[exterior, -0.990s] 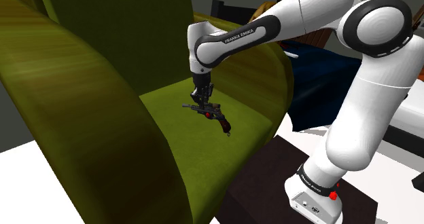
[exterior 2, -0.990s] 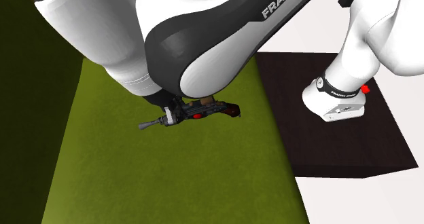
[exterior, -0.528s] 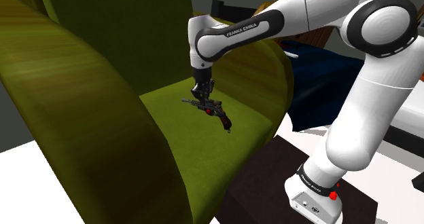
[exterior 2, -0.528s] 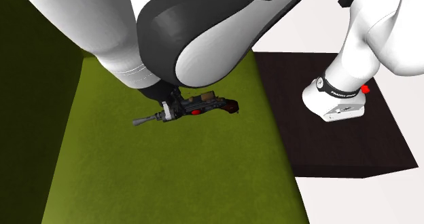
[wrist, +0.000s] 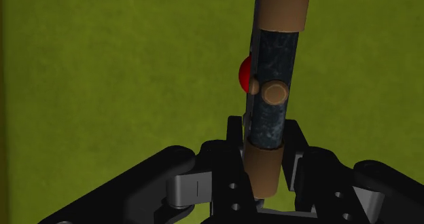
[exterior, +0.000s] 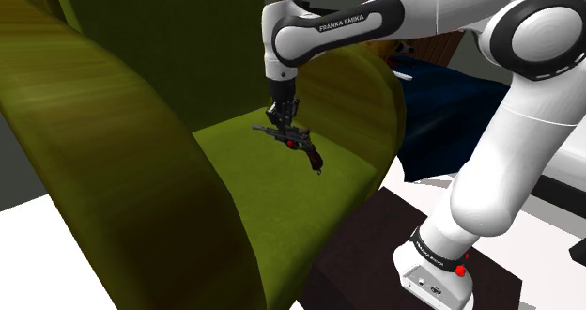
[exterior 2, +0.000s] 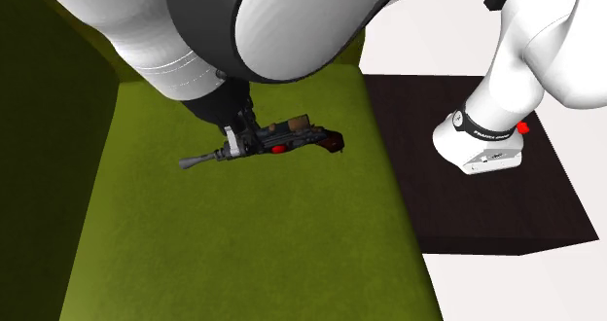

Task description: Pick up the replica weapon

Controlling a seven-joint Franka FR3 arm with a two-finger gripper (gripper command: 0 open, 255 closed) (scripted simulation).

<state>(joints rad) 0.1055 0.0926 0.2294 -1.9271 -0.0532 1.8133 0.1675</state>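
Replica weapon (wrist: pixel 272 87) betw. gripper (wrist: pixel 263 142) jaws

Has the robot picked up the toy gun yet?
Done: the jaws are shut on the toy gun, clasping it from both sides. In hand: the gun hangs from them and seems to be just above the green seat. Left: perhaps lifting it higher, since I can't be sure it is off the cushion.
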